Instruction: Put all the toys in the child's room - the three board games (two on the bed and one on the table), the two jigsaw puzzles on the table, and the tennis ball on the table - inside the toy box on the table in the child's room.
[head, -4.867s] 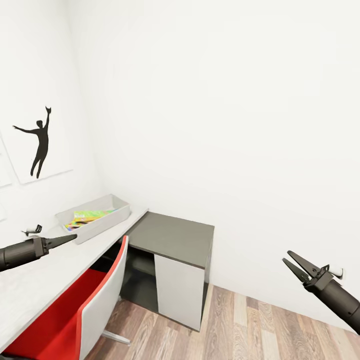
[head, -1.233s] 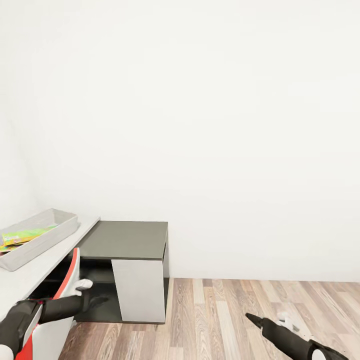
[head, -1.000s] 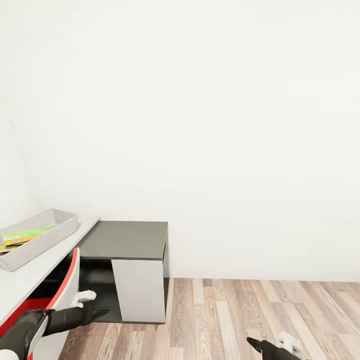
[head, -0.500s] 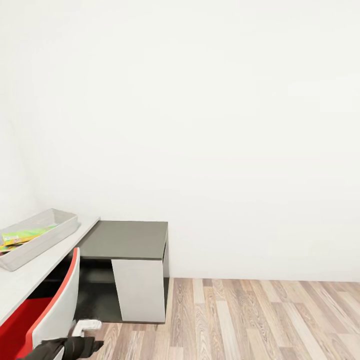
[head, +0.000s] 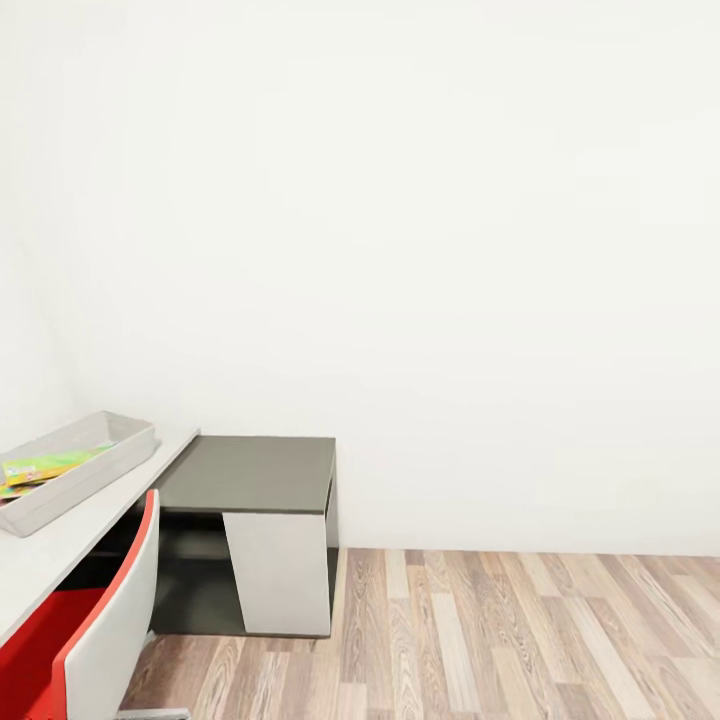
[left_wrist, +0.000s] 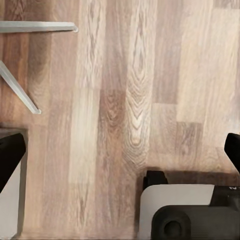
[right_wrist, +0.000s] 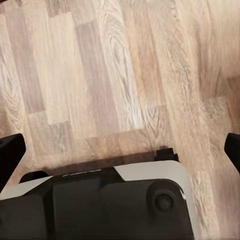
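Both hands spread over floor (left_wrist: 125, 100), one toy box (head: 95, 460)

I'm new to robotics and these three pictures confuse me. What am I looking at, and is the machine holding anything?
This is a simulated wheeled robot with two arms. The large picture comes from its head camera. A pale table carries a grey toy box with a flat colourful toy inside; I cannot tell which toy. Beside the table are a lower dark top and a red chair. The other two pictures come from a camera on each wrist, looking down at the wooden floor. In both, the jaws stand wide open at the picture's edges, holding nothing.
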